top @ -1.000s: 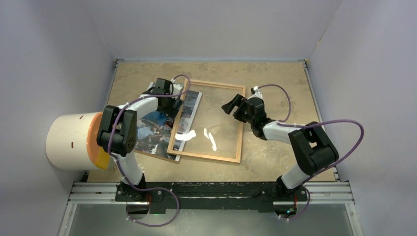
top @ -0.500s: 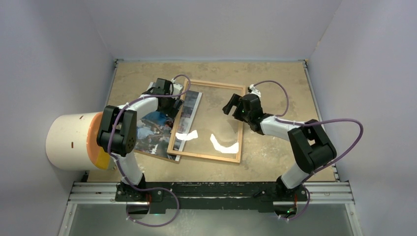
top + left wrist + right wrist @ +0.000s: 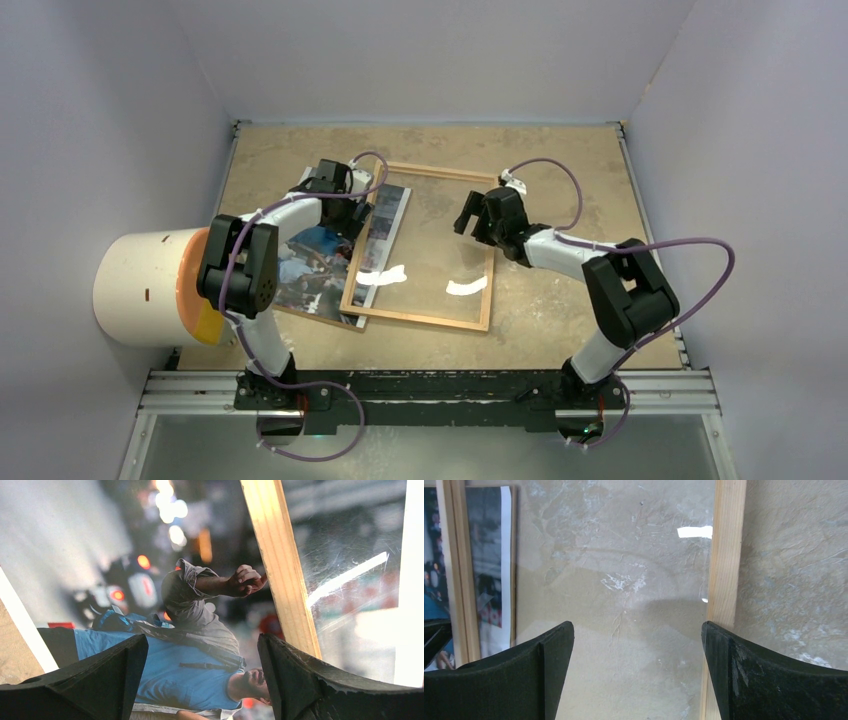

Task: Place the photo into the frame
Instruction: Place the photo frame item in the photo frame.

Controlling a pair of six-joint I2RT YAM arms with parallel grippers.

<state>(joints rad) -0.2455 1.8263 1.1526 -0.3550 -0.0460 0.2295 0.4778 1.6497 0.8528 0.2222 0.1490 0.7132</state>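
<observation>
The photo lies picture side up at the table's left, its right strip under the frame's left rail. The frame, light wood with a glass pane, lies flat in the middle. My left gripper is open and empty, low over the photo beside that rail. In the left wrist view the gripper straddles the photo, with the frame rail to the right. My right gripper is open and empty over the pane. In the right wrist view the gripper is above the glass, near the frame's right rail; the photo shows at far left.
A white cylinder with an orange end lies at the table's left edge, by the left arm. Grey walls close in the table on three sides. A metal rail runs along the near edge.
My right gripper has come down a little over the frame's right side. The glare on the glass has shifted. The left arm, photo and frame have not moved.
</observation>
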